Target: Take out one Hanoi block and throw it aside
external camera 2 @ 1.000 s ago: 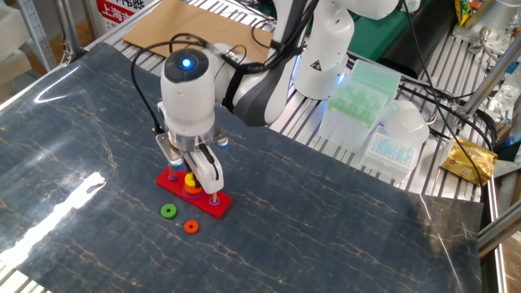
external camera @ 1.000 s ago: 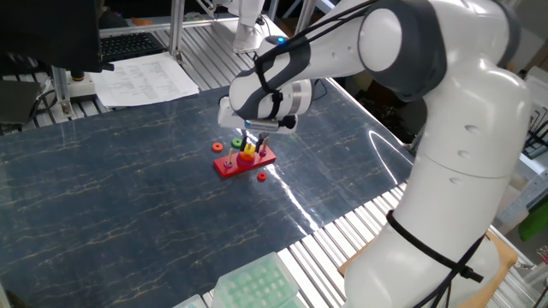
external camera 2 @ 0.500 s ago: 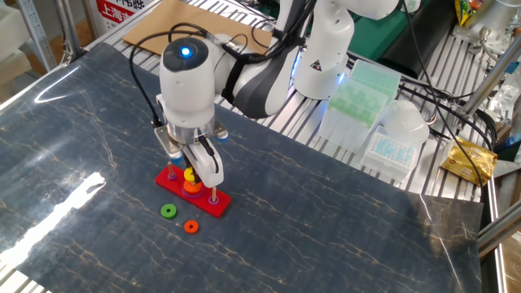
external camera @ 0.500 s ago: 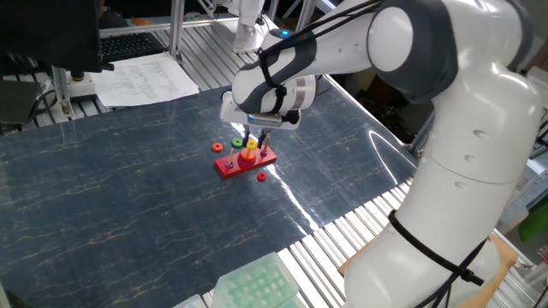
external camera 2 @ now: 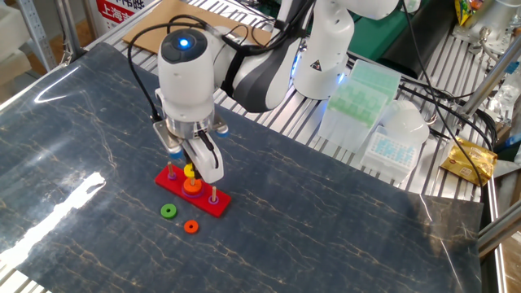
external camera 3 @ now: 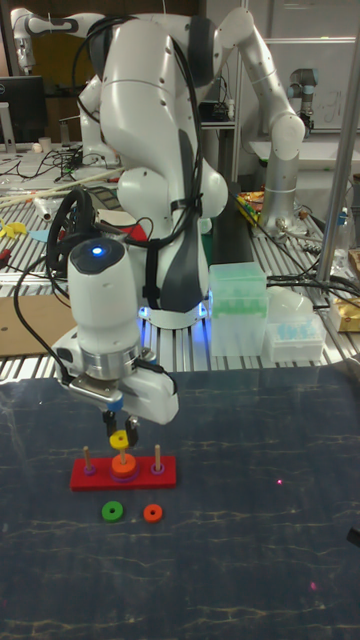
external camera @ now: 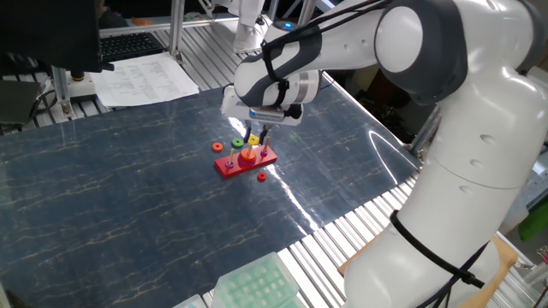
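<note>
The Hanoi block, a small yellow ring (external camera 3: 120, 440) (external camera 2: 189, 172) (external camera: 252, 141), hangs tilted just above the middle peg of the red base (external camera 3: 90, 478) (external camera 2: 218, 205) (external camera: 229, 168). My gripper (external camera 3: 120, 433) (external camera 2: 190, 168) (external camera: 253, 137) points straight down over that peg and is shut on the yellow ring. An orange ring (external camera 3: 123, 463) (external camera 2: 194, 185) stays on the middle peg over a purple one. The two outer pegs carry no large rings.
A green ring (external camera 3: 112, 512) (external camera 2: 168, 212) and an orange ring (external camera 3: 152, 513) (external camera 2: 191, 227) lie loose on the dark mat beside the base. Pipette-tip boxes (external camera 2: 358, 94) stand on the metal rack behind the mat, and papers (external camera: 145, 77) lie at one corner.
The gripper has risen, lifting the yellow ring from the stack up to the tip of the middle peg. The base and the loose rings have not moved.
</note>
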You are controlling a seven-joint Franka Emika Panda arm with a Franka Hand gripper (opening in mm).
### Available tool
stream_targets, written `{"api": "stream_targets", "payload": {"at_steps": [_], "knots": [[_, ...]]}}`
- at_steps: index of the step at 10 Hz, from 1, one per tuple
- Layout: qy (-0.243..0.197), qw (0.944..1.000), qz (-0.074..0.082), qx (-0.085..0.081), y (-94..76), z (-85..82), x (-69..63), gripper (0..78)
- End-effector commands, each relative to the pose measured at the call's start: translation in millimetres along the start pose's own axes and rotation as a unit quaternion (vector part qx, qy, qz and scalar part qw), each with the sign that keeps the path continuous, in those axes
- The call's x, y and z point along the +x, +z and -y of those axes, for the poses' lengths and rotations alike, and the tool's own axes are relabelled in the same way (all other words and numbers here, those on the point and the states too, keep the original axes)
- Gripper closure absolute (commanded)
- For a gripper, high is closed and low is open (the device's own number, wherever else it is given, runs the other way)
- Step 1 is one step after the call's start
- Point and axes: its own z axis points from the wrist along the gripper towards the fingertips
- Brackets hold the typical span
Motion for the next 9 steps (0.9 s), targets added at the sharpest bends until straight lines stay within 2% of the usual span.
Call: {"api": "stream_targets", "payload": {"at_steps": [1, 4, 9], "knots": [[0.010, 0.9999, -0.003, 0.000, -15.0, -9.9, 2.1, 76.4], [0.016, 0.9998, -0.006, -0.003, -19.9, -16.5, 4.5, 76.4], [0.026, 0.9995, -0.011, -0.012, -22.5, -30.5, -10.7, 76.4]]}}
